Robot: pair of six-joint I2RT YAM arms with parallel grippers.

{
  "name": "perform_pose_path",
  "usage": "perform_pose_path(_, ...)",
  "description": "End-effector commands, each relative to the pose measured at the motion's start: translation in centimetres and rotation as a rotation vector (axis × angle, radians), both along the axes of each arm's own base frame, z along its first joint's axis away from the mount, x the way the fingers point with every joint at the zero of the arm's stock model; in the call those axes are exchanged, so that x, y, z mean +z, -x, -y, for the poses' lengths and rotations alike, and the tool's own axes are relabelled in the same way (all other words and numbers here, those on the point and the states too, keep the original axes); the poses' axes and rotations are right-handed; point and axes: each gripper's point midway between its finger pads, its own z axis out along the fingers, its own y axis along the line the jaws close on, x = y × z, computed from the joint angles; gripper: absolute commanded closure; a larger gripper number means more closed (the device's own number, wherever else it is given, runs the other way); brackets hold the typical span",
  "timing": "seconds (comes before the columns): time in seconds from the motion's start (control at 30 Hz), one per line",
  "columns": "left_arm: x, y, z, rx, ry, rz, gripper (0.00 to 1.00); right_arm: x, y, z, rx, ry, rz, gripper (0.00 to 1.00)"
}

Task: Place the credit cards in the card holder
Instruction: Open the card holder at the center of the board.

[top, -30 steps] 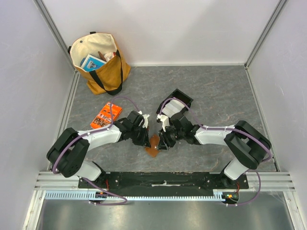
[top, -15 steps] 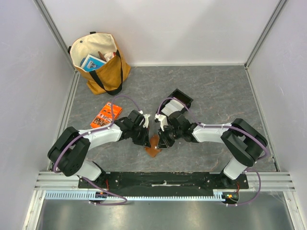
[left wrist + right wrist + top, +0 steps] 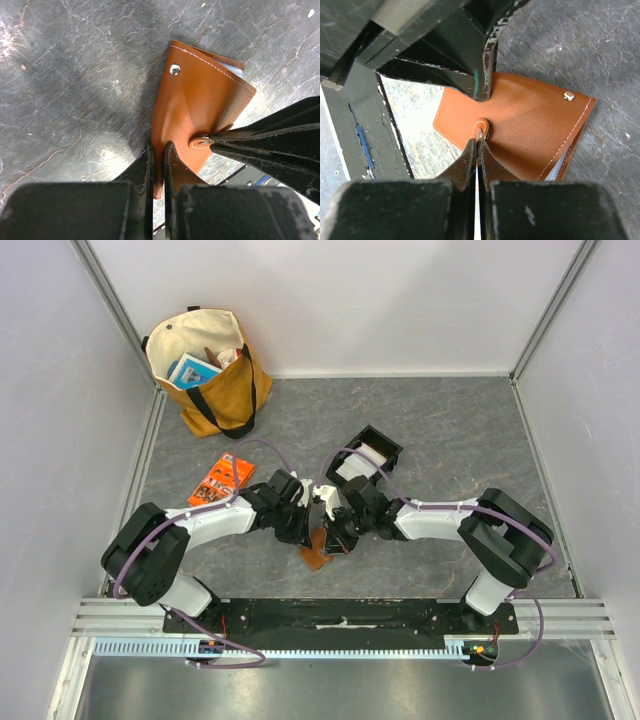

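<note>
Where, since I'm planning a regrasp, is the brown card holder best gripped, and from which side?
Probably at its thin edges, edge-on: the card holder is flat leather. The left claw pinches one flap edge; the right claw pinches the snap tab from the opposite side.

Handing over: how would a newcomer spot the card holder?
On the grey tabletop, look where the left claw and right claw meet. The card holder is the tan-brown leather fold they pinch; unlike the printed orange packet, it is plain with a snap.

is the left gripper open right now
No, the left wrist view shows the left gripper pinched shut on the lower edge of the card holder.
</note>
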Motion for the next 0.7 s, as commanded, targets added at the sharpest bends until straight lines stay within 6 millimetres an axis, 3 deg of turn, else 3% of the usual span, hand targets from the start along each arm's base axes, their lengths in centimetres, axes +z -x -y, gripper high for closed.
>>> perform_pose_path(0.0, -1.6, -4.4, 0.6, 0.161, -0.044, 0.116, 0.98, -0.8, 8.7, -0.7, 0.265, -0.014, -0.18, 1.0)
perform_pose_path(0.67, -1.6, -5.9, -1.4, 0.282, -0.075, 0.135, 0.98, -2.7, 11.7, 1.1, 0.227, 0.143, -0.231, 1.0)
